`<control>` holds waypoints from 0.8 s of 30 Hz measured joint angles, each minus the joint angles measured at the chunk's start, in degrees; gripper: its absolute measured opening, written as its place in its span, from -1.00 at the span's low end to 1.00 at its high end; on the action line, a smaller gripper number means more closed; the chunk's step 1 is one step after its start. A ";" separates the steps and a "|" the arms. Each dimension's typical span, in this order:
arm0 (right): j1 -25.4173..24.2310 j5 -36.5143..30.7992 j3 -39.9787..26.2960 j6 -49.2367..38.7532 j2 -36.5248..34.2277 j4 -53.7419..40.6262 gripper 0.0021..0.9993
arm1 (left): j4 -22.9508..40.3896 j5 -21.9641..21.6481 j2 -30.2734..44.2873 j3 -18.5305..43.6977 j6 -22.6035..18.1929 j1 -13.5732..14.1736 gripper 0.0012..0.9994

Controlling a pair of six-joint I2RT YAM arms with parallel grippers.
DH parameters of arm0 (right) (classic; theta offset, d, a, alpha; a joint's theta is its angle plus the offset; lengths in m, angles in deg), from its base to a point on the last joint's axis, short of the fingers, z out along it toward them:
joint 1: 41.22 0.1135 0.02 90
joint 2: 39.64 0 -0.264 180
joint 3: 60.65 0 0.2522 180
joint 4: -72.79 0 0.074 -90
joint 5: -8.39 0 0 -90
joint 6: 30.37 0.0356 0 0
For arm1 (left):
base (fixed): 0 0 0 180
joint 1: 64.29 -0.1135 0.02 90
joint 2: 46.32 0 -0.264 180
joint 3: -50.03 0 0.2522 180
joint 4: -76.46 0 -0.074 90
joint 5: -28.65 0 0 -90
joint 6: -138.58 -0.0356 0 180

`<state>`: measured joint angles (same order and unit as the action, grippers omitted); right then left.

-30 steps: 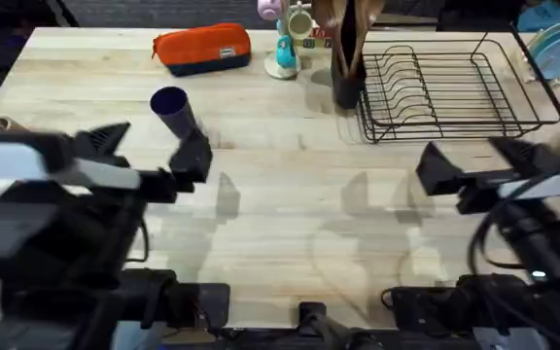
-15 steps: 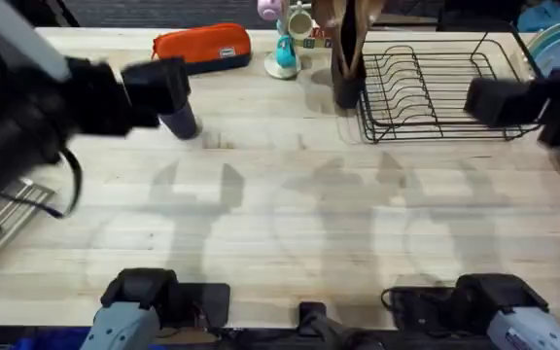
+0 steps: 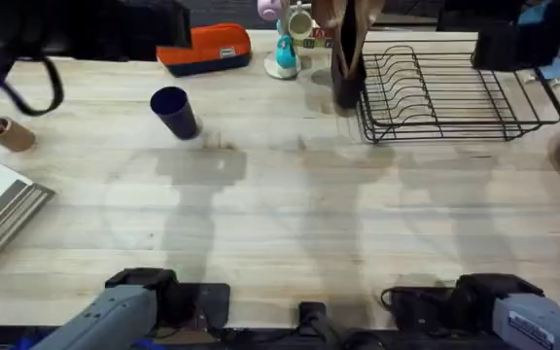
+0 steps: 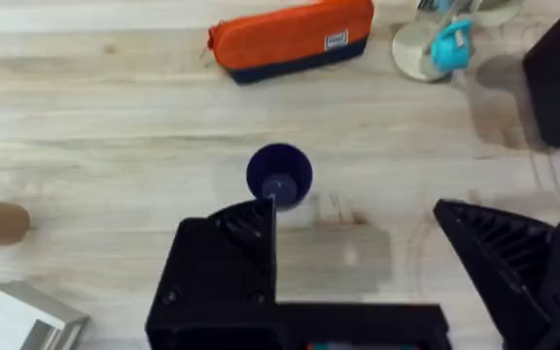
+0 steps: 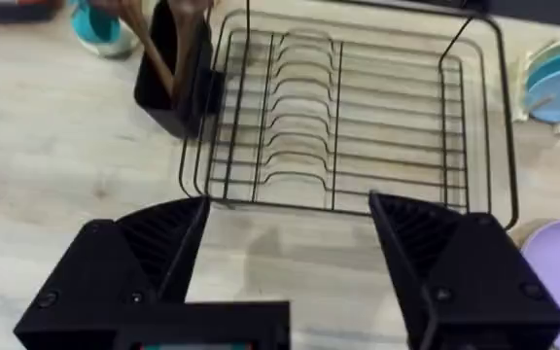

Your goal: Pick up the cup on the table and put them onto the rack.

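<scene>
Cup point(image 3: 174, 111): standing upright on the counter point(image 3: 280, 214), near its far left edge.
Rack point(image 3: 455, 86): sitting at the far right corner.
Left hand point(image 4: 358, 233): fingers apart, hovering over cup.
Right hand point(image 5: 290, 228): fingers apart, hovering before rack.

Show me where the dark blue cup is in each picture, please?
Overhead: the cup stands on the table, upper left, just below the orange pouch.
Left wrist: the cup is at the middle, seen from above, ahead of the open black fingers.
Right wrist: not in it.
Shared landmark: the orange pouch lies beyond the cup in both views.
</scene>
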<state>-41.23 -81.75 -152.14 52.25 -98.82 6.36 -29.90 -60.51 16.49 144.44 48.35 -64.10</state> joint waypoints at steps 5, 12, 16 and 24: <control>0.00 0.00 0.00 0.00 -0.89 -0.12 0.99 | 0.83 0.00 4.58 0.02 0.00 0.00 0.99; 0.00 0.00 -0.02 0.00 -0.88 -0.09 0.99 | 1.62 0.02 11.34 0.01 0.00 0.00 0.99; 0.00 0.00 -0.02 0.00 -0.89 -0.09 0.99 | 2.80 0.04 15.34 0.02 0.00 0.00 0.99; 0.00 0.00 -0.02 0.00 -0.87 -0.09 0.99 | 2.49 0.06 19.28 0.02 0.00 0.00 0.99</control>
<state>-41.23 -81.75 -152.16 52.25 -99.70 6.28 -27.41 -60.44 35.77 144.46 48.35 -64.10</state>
